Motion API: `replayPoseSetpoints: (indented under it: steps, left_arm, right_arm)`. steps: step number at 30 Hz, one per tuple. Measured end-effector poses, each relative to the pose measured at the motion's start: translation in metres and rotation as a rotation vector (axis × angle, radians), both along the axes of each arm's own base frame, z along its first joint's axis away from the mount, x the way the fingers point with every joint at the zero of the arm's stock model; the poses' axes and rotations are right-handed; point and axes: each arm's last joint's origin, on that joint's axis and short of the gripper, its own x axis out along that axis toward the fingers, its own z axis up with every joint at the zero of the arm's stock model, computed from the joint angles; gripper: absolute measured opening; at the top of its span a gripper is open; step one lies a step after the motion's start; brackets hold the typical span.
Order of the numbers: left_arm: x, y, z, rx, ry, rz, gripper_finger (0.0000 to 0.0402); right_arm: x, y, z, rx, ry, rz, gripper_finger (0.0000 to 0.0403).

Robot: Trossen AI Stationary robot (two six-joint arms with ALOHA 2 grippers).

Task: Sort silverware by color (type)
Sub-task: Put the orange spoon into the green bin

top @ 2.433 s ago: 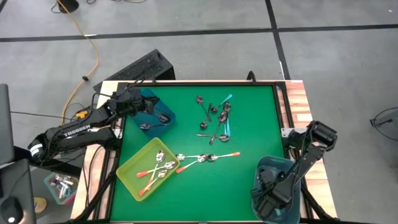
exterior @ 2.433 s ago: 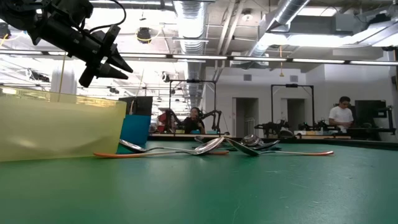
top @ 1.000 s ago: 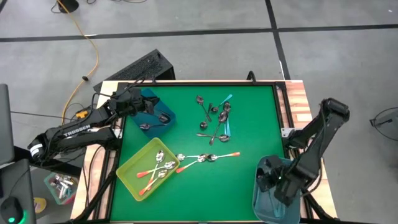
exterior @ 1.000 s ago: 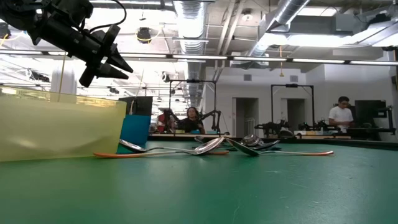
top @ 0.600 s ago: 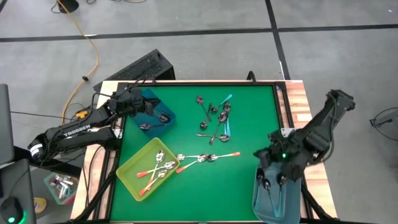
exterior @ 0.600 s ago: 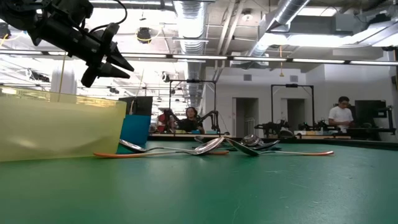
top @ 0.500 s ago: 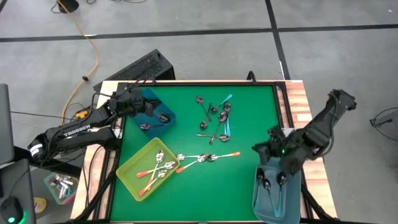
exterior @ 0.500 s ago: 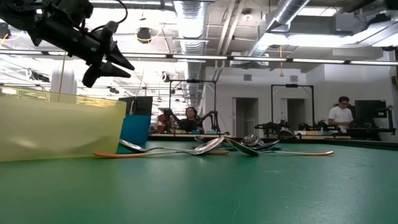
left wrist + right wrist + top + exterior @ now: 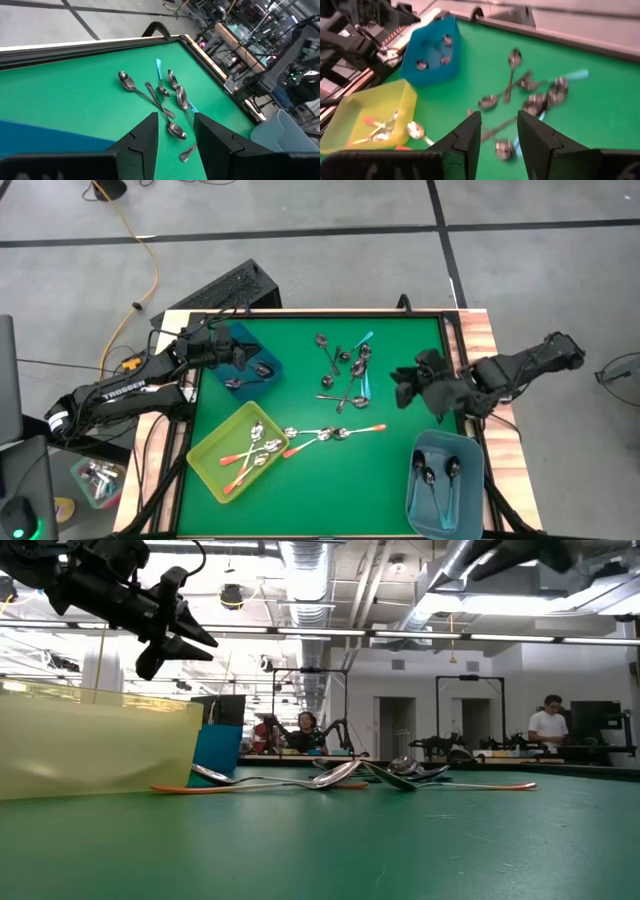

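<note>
R gripper point(image 9: 408, 386) hangs over the green table's point(image 9: 300, 490) right side, arm stretched in high from the right edge, fingers parted w/ nothing between them. Just ahead of it lies the mixed spoon pile point(image 9: 347, 370): dark grey ones plus approx. 2 teal-handled, exact count unclear. Nearer the front, beside it, the grey-blue bin point(image 9: 444, 485) holds 3 teal-handled spoons point(image 9: 437, 476). Further across, a row of orange-handled spoons point(image 9: 332, 434) lies loose, approx. 3, touching the yellow bin point(image 9: 236, 451), which has approx. 3 more. L gripper point(image 9: 222, 348) hovers at the blue bin point(image 9: 249, 361) at the far left, also parted, empty; 3 dark spoons inside. In low view, people sit well behind the table.
</note>
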Motion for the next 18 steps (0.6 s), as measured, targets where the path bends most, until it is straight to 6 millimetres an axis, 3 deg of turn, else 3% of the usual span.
replayPoseSetpoints:
  steps: [10,15,18]
  left_arm:
    - [0.001,-0.003,0.0,-0.027,-0.022,-0.121,0.011]
    - [0.001,-0.003,0.0,-0.015,-0.019,-0.122,0.011]
    - [0.001,-0.003,0.001,-0.015,-0.02,-0.122,0.011]
  right_arm:
    - [0.032,-0.043,0.018,-0.153,-0.041,0.138,0.0138]
    - [0.054,-0.068,0.014,-0.187,-0.032,0.166,0.0138]
    - [0.076,-0.082,0.006,-0.194,-0.048,0.228,0.0138]
